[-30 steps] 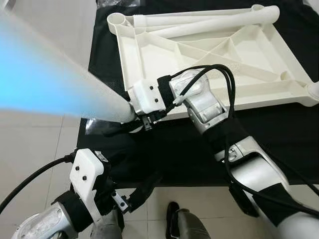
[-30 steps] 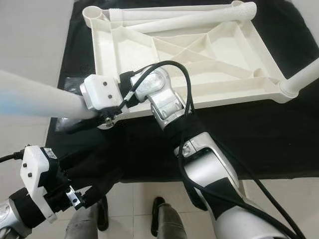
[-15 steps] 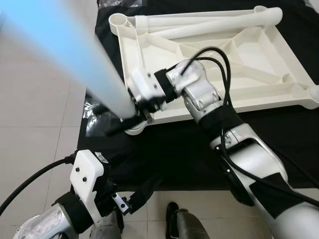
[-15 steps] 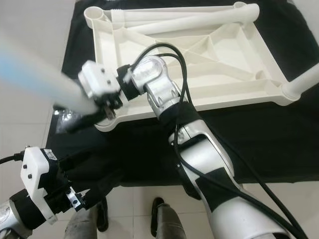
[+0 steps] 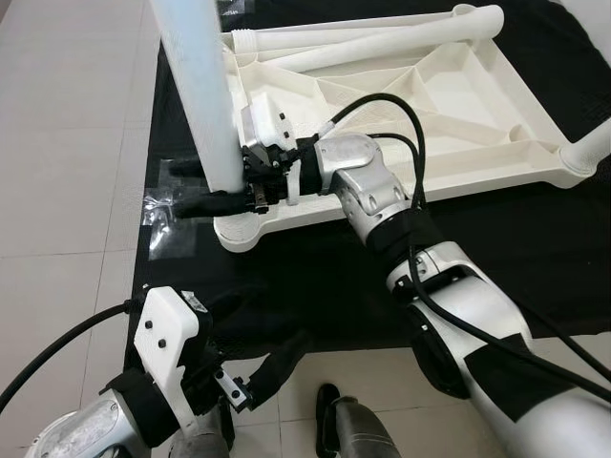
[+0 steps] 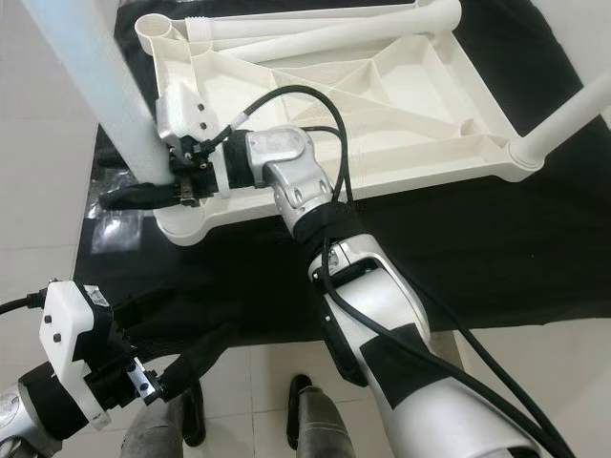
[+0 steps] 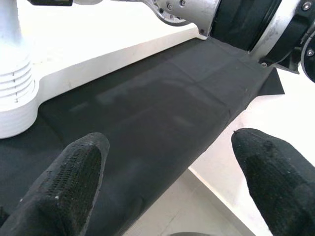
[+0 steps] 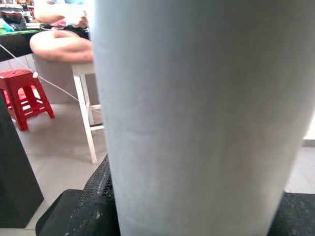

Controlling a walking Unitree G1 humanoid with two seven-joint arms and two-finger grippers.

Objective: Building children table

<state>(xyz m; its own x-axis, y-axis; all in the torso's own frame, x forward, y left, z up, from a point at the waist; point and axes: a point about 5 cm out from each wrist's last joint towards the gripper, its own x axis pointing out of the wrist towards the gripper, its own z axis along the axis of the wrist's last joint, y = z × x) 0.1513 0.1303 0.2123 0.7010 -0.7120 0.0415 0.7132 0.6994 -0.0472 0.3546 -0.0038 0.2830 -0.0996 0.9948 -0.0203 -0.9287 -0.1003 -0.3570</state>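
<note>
The white tabletop (image 5: 477, 105) lies upside down on a black cloth (image 5: 315, 286). My right gripper (image 5: 218, 189) is shut on a white table leg (image 5: 200, 86) and holds it nearly upright over the near-left corner socket (image 5: 239, 232). In the left wrist view the leg's ribbed end (image 7: 15, 83) sits at that socket. The right wrist view shows the leg (image 8: 197, 118) between black fingers (image 8: 93, 211). My left gripper (image 7: 167, 182) hangs open low over the cloth's near edge, holding nothing.
Another leg (image 6: 563, 119) stands in the right corner. Two loose legs (image 6: 315, 38) lie along the tabletop's far edge. A clear plastic bag (image 5: 162, 224) lies on the cloth by the socket. Tiled floor surrounds the cloth. A red stool (image 8: 24, 93) stands behind.
My right gripper has swung the leg from lying tilted toward the left up to nearly upright and brought its lower end to the corner socket. The left arm has stayed still.
</note>
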